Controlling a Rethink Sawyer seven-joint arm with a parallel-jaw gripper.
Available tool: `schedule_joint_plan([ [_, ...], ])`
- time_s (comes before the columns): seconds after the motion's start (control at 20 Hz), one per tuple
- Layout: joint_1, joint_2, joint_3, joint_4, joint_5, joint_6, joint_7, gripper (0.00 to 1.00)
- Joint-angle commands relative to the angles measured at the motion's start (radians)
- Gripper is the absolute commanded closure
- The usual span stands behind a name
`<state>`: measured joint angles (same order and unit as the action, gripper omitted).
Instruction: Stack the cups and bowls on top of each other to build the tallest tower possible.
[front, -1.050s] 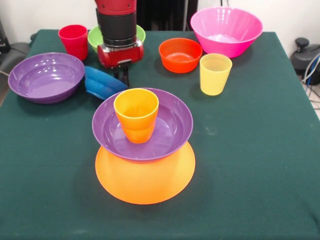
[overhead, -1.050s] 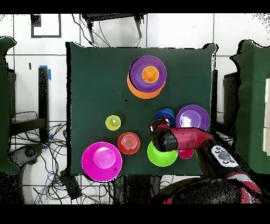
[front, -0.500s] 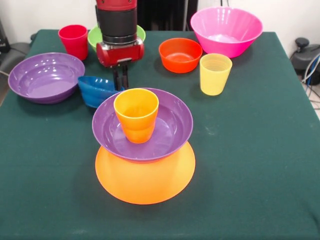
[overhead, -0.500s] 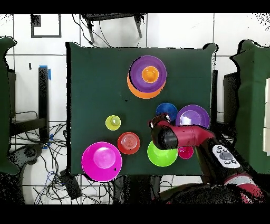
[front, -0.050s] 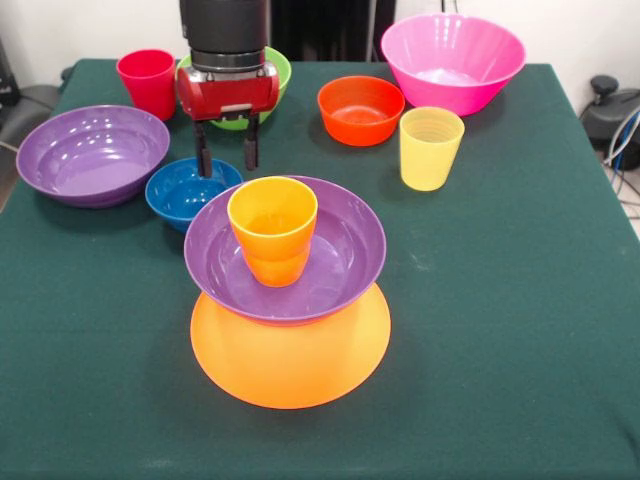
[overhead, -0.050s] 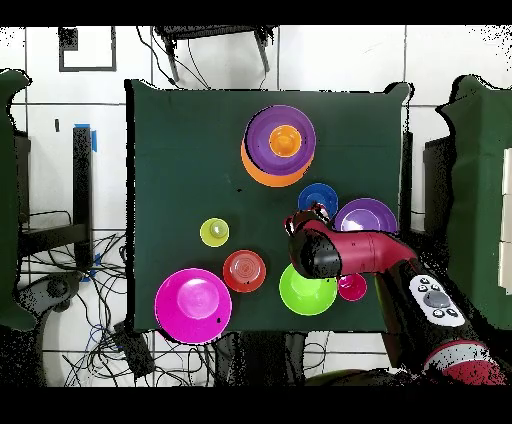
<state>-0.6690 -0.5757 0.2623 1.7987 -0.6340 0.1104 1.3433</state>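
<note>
The tower stands mid-table: an upturned yellow-orange bowl (front, -0.050s: 290, 350), a purple bowl (front, -0.050s: 330, 250) on it, and an orange cup (front, -0.050s: 272, 228) upright inside; the tower (overhead, -0.050s: 280, 140) also shows from overhead. A small blue bowl (front, -0.050s: 183, 190) (overhead, -0.050s: 318, 197) sits upright on the cloth just behind and left of the stack. My gripper (front, -0.050s: 227, 166) (overhead, -0.050s: 311, 214) hangs open just above the blue bowl's far right rim, with nothing between its fingers. The other pieces stand loose: a second purple bowl (front, -0.050s: 92, 155), a green bowl (front, -0.050s: 275, 68), a red-pink cup (front, -0.050s: 147, 82), an orange-red bowl (front, -0.050s: 360, 108), a yellow cup (front, -0.050s: 430, 147) and a big pink bowl (front, -0.050s: 452, 60).
The dark green table (front, -0.050s: 500, 330) has open cloth at the front and right in the front view. The loose bowls and cups crowd the far side around the arm. In the overhead view, cables and chairs (overhead, -0.050s: 20, 200) surround the table.
The blue bowl was tilted on its side beside the shut fingers; now it sits upright on the cloth. The fingers have spread apart and the gripper has shifted slightly left.
</note>
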Motion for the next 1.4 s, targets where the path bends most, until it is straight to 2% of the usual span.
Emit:
schedule_joint_plan([
  [0.05,0.012,0.074,0.085,-0.044,0.011,0.079,0.062,0.0],
  [0.45,0.008,0.167,0.1,-0.094,-0.006,0.047,0.055,0.0],
  [0.8,0.02,0.181,0.083,-0.103,-0.015,0.033,0.062,0.0],
  [0.85,0.027,0.18,0.071,-0.111,-0.024,0.018,0.064,1.0],
  [1.1,0.082,0.126,-0.011,-0.138,-0.034,0.011,0.083,1.0],
  [1.2,0.064,0.124,0.013,-0.137,-0.028,0.029,0.063,1.0],
  [1.4,0.079,0.093,0.01,-0.123,-0.009,0.04,0.078,1.0],
])
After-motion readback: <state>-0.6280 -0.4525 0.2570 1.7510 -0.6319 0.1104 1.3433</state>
